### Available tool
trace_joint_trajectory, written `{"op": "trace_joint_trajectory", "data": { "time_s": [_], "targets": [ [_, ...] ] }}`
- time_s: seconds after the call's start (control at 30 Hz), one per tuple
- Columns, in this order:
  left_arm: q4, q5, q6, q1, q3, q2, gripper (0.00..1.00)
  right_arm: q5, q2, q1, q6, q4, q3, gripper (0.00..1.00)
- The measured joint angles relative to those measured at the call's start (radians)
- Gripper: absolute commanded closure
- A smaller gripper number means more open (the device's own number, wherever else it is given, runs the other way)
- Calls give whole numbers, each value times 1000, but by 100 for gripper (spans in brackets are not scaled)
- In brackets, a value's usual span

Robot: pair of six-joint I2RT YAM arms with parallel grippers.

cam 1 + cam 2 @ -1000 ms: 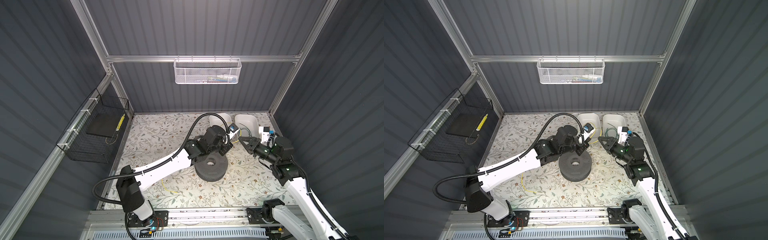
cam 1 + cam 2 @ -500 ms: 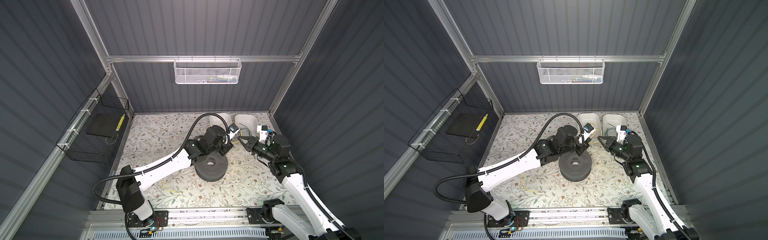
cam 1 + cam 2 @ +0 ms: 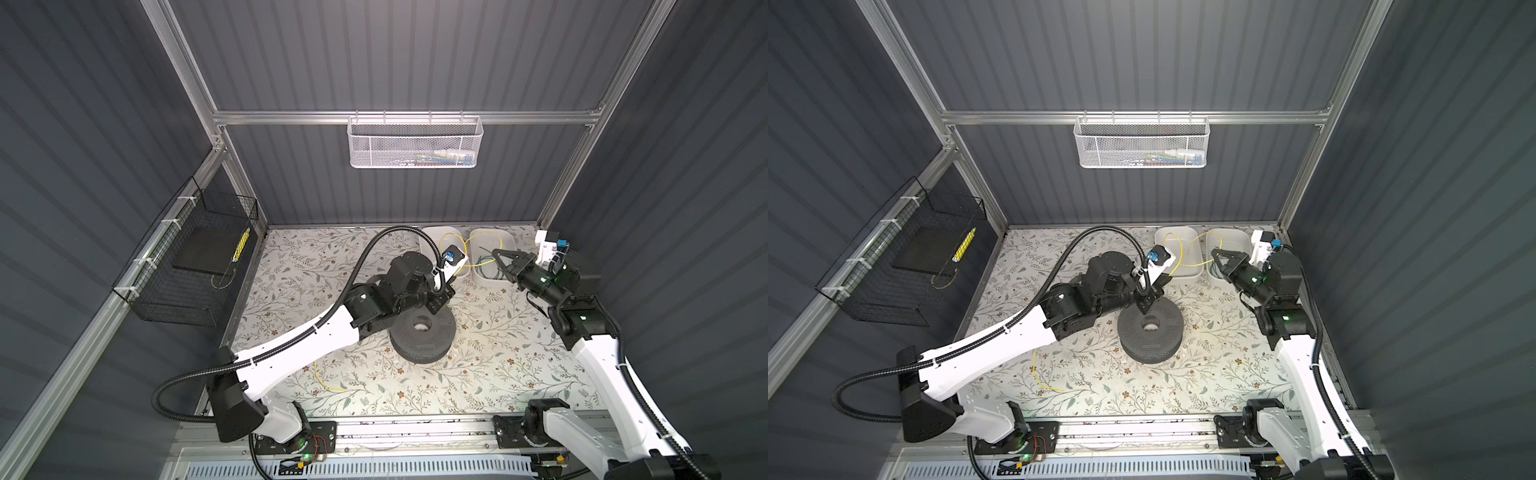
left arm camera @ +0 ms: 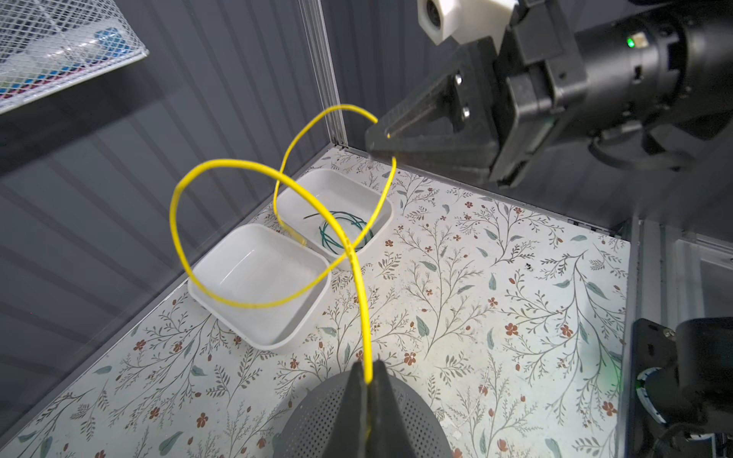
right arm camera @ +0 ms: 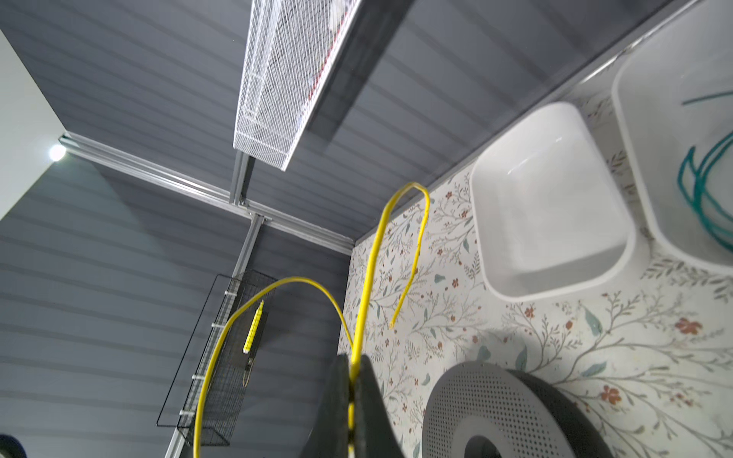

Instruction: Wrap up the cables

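The grey spool [image 3: 422, 336] lies flat on the floral surface [image 3: 498, 365]. The cables [image 4: 365, 317] spring in two loops over the far white trays [image 4: 273, 337], my left hand [image 4: 369, 380] and right hand [image 5: 352, 368] both clenched on them. I'd hold that span taut and lay it onto the spool slowly. Their tail seems to trail near, left; it's too thin to be sure. Ribbed grey walls [image 3: 415, 62] enclose everything.

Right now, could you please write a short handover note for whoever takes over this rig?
Left gripper: shut on the yellow cable.
Right gripper: shut on the same cable.
Cable: loose loops in the air between them, by the white trays.
Done: a green wire lies coiled in one tray.
Left: yellow loops not yet wrapped; a yellow strand also lies on the table.
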Motion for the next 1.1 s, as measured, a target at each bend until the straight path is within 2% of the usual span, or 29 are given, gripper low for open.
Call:
{"op": "trace_joint_trajectory", "data": {
  "time_s": [0.23,0.37,0.53,0.77,1.1],
  "targets": [
    [-85,-47,6,29,-83,-110,100,-50,56,-182,65,58,67,100],
    [-137,-142,16,53,-124,-172,100,-79,83,-285,135,119,68,100],
    [-183,-317,43,68,-157,-202,100,-117,121,-377,222,190,68,100],
    [-172,-472,102,68,-213,-161,100,-210,132,-418,287,229,68,100],
    [-77,-496,128,79,-316,-156,100,-263,129,-428,314,249,21,100]
  ]
}}
